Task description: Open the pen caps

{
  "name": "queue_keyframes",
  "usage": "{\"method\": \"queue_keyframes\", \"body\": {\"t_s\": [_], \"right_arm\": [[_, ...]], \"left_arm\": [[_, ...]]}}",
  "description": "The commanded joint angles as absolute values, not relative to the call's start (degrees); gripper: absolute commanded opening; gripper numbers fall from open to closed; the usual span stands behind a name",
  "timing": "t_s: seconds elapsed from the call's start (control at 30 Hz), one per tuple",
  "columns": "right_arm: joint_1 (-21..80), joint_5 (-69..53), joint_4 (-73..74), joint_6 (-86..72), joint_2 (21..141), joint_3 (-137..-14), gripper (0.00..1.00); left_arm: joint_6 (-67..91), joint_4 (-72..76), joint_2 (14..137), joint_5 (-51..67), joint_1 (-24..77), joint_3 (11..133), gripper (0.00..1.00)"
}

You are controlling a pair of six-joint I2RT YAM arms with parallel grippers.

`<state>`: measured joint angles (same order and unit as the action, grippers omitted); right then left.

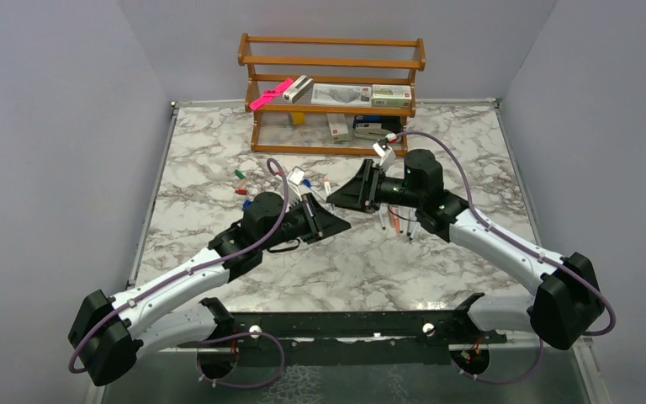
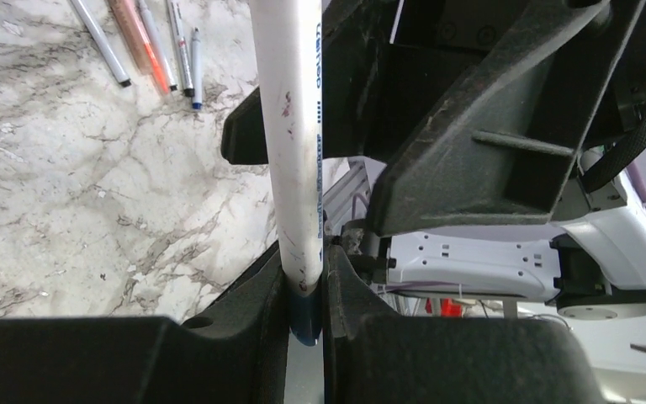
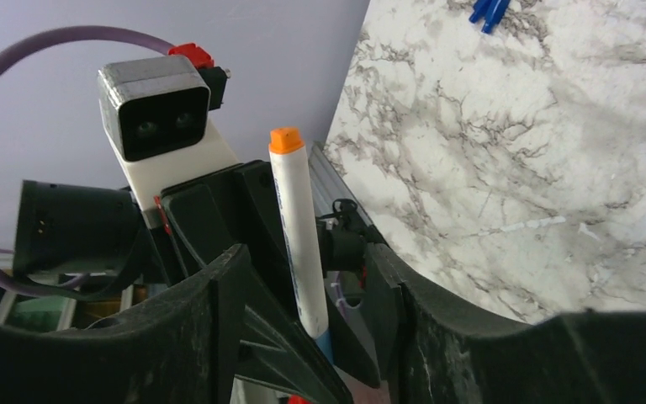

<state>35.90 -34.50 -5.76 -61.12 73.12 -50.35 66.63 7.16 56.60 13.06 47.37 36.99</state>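
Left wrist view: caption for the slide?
Left claw shut on a white-barrelled pen, right claw open around it, loose pens on the marble table.

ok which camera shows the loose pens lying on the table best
The left wrist view: several uncapped pens lie side by side at its top left, tips clear. The top external view shows them small, partly hidden beside the right arm. The right wrist view shows only a couple of blue ones at its top edge.
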Motion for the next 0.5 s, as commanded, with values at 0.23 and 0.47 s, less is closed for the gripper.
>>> {"method": "queue_keyframes", "body": {"t_s": [0.23,0.47], "right_arm": [[36.0,-35.0,0.6,-54.9,69.9,-48.8,0.6],[36.0,-35.6,1.0,-55.0,70.0,-49.0,0.43]], "left_arm": [[62.1,11.2,59.5,27.5,47.7,36.9,0.0],[61.2,12.1,61.3,30.2,47.8,38.2,0.0]]}}
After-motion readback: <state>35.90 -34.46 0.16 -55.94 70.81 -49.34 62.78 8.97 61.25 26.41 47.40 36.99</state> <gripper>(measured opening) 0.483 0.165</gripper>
